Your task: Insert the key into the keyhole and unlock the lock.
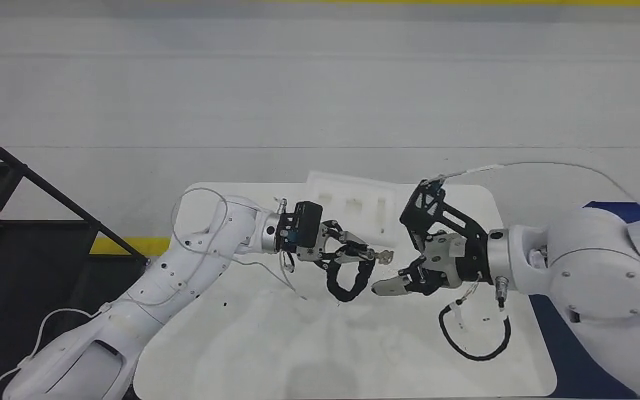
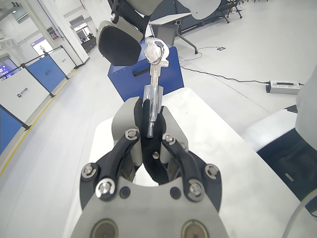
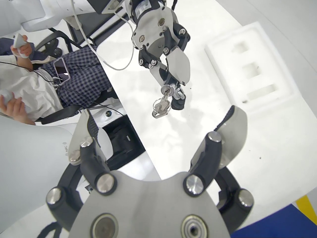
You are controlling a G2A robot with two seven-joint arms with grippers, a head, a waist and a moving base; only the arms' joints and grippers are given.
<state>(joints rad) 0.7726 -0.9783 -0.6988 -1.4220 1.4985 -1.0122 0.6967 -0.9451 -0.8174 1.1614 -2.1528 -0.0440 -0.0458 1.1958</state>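
Observation:
My left gripper [image 2: 150,111] is shut on the chrome lock cylinder [image 2: 154,97], held up above the white table [image 1: 250,350]. The silver key [image 2: 156,55] sits with its blade in the keyhole, head sticking out with a small ring on it. In the top view the lock's black cable loop [image 1: 345,283] hangs under the left gripper [image 1: 360,256]. My right gripper [image 3: 161,125] is open, facing the key [image 3: 161,106] a short way off and not touching it. One of its dark pads [image 2: 118,46] stands beside the key head.
A white foam tray [image 1: 360,205] with rectangular recesses lies at the table's back edge. A black cable [image 1: 475,340] loops under the right arm. A blue cabinet [image 2: 158,75] stands beyond the table.

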